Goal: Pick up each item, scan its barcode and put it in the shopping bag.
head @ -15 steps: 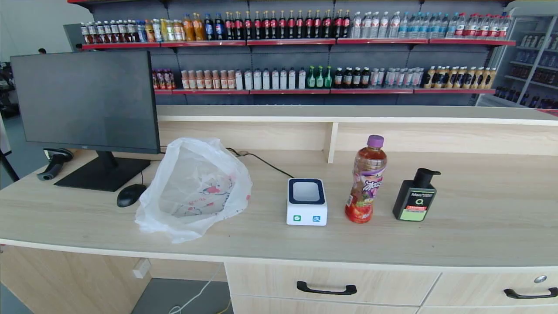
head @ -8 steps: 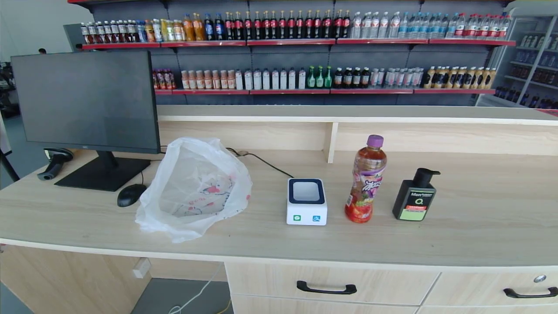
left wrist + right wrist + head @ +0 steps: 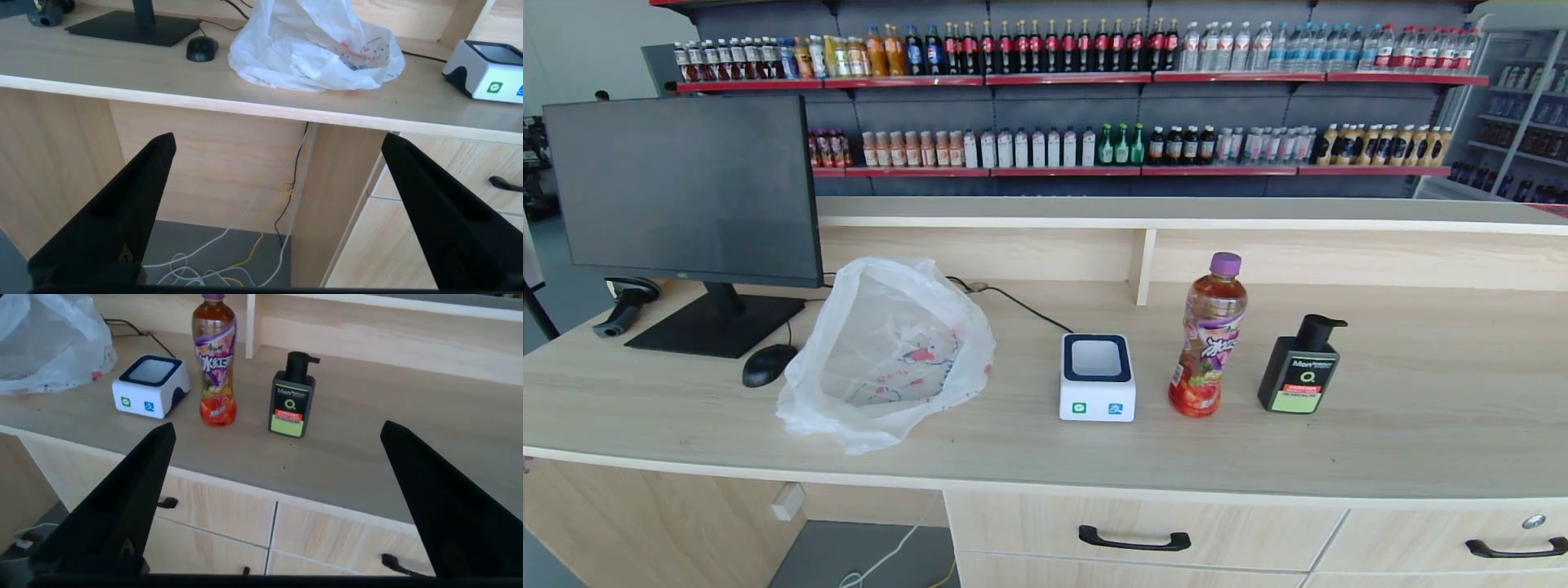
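Your left claw (image 3: pixel 278 147) is hanging off the counter (image 3: pixel 98 61) with its fingers spread wide, gripping nothing and facing the counter front below the bag (image 3: pixel 315 45). Your right claw (image 3: pixel 278 433) is gaping just as wide, empty, facing the bottle (image 3: pixel 216 367) and pump bottle (image 3: pixel 290 404). The scanner (image 3: pixel 1097 377) is sitting mid-counter, with the bag slumping at its 9 o'clock. The bottle is standing upright just beside the scanner at 3 o'clock. The pump bottle is standing near the bottle's 3 o'clock, not touching it. A mouse (image 3: pixel 768 365) is lying at the bag's 9 o'clock.
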Tool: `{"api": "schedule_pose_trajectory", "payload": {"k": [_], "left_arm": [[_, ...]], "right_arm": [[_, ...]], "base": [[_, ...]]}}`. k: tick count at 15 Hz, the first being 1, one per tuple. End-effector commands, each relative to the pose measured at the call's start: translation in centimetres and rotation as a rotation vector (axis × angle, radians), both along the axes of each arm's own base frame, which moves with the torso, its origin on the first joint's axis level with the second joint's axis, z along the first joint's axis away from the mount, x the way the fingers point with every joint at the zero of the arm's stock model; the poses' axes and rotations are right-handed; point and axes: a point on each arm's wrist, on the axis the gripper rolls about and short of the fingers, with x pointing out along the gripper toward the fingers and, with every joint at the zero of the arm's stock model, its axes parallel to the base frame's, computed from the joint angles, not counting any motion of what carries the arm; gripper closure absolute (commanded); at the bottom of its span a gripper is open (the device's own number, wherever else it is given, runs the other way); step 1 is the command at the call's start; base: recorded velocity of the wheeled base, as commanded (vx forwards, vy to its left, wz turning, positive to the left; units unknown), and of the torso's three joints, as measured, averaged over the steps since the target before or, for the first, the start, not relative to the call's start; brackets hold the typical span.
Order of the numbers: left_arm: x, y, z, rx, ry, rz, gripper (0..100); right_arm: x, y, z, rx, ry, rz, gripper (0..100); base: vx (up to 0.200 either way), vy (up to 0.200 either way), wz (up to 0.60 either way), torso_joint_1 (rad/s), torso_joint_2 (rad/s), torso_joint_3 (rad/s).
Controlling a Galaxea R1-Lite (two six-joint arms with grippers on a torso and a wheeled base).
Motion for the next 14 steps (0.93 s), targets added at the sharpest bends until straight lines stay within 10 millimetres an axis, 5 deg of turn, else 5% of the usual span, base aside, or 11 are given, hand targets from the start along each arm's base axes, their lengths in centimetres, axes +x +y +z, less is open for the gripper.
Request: {"api": "schedule_pose_trajectory", "payload": {"k": [1,9,14], "left_arm": [[0.0,0.0,0.0,0.001,0.001,0.001,0],[0.0,0.0,0.0,0.001,0.001,0.001,0],[0.0,0.0,0.0,0.001,0.001,0.001,0]], "right_arm": [[3.4,1.2,0.4,-0.022,0.141,0.099,0],[10.0,4.3,1.7,-0.031,0.209,0.179,0],[16.6,6.7,2.9,-0.011,0.144,0.174,0]], "base": [[0.000,0.000,0.00,0.000,0.00,0.000],[0.000,0.000,0.00,0.000,0.00,0.000],[0.000,0.000,0.00,0.000,0.00,0.000]]}}
